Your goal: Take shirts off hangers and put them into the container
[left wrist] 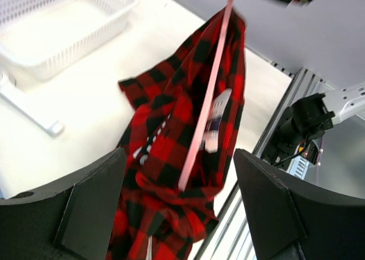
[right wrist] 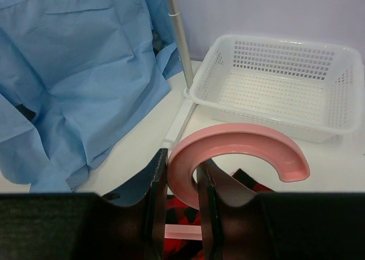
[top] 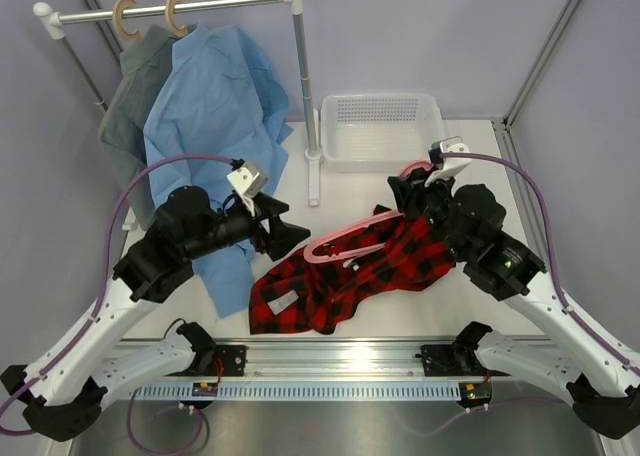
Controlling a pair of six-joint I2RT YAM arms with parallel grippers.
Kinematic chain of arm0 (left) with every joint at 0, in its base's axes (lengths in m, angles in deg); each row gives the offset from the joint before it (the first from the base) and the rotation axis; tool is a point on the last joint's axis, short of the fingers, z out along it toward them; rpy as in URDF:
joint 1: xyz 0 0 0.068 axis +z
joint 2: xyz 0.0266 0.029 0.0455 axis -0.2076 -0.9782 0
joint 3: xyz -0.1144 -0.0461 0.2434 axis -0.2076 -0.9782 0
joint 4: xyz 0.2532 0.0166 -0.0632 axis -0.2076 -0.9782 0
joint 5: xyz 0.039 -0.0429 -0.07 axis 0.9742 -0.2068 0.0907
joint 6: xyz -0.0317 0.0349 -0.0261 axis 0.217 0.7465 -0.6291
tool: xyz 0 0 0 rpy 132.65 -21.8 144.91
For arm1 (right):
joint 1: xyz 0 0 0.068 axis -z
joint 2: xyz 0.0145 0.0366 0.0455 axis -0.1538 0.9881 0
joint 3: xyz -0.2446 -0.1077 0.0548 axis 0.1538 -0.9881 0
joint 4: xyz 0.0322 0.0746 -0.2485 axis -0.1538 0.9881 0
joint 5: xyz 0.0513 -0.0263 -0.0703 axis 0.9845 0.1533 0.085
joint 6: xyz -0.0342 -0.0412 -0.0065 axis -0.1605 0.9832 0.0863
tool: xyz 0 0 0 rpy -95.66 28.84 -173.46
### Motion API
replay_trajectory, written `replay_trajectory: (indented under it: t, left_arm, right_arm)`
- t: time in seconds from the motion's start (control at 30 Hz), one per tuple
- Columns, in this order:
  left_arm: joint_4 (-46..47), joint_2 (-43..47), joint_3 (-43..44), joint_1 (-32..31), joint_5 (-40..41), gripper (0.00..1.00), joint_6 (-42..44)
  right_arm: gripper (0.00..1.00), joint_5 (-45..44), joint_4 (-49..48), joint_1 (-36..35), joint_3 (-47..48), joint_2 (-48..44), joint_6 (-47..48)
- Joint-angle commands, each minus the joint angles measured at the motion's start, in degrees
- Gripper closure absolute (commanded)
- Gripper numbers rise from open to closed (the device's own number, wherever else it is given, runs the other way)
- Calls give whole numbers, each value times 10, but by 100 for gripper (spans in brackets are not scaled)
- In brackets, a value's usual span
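**HANGER COMES UP, SHIRT HANGS FROM IT.** Your R gripper (right wrist: pixel 181 194) pinches the hook of the pink hanger (top: pixel 345 241) just in front of the container (top: pixel 380 159). Its jaws are pressed onto the hook's stem, so the frame tilts up with the cloth.

The plaid shirt (top: pixel 340 276) hangs from the hanger above the table (top: pixel 440 306), on your side of the container and apart from it. The hanger's left end sticks out bare. You can't tell from here whether an arm of the hanger is caught inside the collar.

Your L gripper (top: pixel 290 234) hovers to the container's near-left, jaws spread wide w/ nothing btw them. It faces the shirt, prob. lined up to pin or tug the fabric while the R arm draws the hanger clear.

No shirt is in the container yet. To its left, past the rack's upright post (top: pixel 303 76), the blue shirt (top: pixel 215 106) and grey shirt (top: pixel 130 96) hang on tan hangers (top: pixel 176 14) from the rail (top: pixel 230 2).

Est. progress: early, w/ the first of three garments not yet free.

Next you'll likely want a firm bite on cloth only, not the hanger bar. The risk is the collar snagging and the whole shirt dragging along w/ the hanger.
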Motion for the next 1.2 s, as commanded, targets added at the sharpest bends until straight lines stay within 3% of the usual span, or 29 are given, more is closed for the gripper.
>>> replay_trajectory:
  t: [0.0,0.3,0.77,0.97,1.1,1.17]
  left_arm:
    - [15,-64,58,-3,-58,20,37]
    - [15,-214,130,-29,-100,30,46]
    - [15,-277,135,-85,-71,50,52]
    - [15,-297,140,-90,-58,68,52]
    - [15,-295,140,-90,-47,95,52]
    - [15,-290,138,-90,-34,100,55]
  right_arm:
    - [100,54,-39,2,1,-4,20]
    - [100,80,-56,2,14,15,35]
    - [100,97,-71,2,24,44,31]
    - [100,101,-71,2,28,46,30]
    - [100,101,-71,2,24,45,29]
    - [100,101,-71,2,22,45,27]
